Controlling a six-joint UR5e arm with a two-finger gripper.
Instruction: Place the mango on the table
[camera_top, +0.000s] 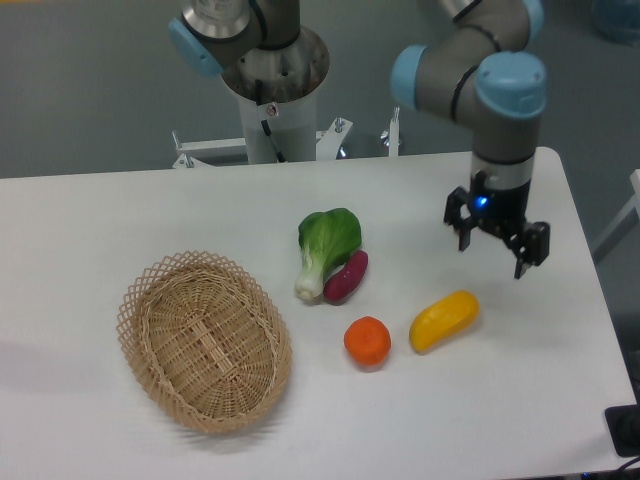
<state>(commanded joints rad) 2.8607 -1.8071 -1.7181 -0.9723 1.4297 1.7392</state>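
The yellow mango (443, 320) lies flat on the white table (120, 215), to the right of the orange. My gripper (492, 256) hangs above and to the upper right of the mango, clear of it. Its two black fingers are spread apart with nothing between them, so it is open.
A round orange (367, 341) sits just left of the mango. A green bok choy (324, 246) and a purple sweet potato (346, 277) lie mid-table. An oval wicker basket (204, 340) stands at the left. The arm's base (272, 75) is at the back.
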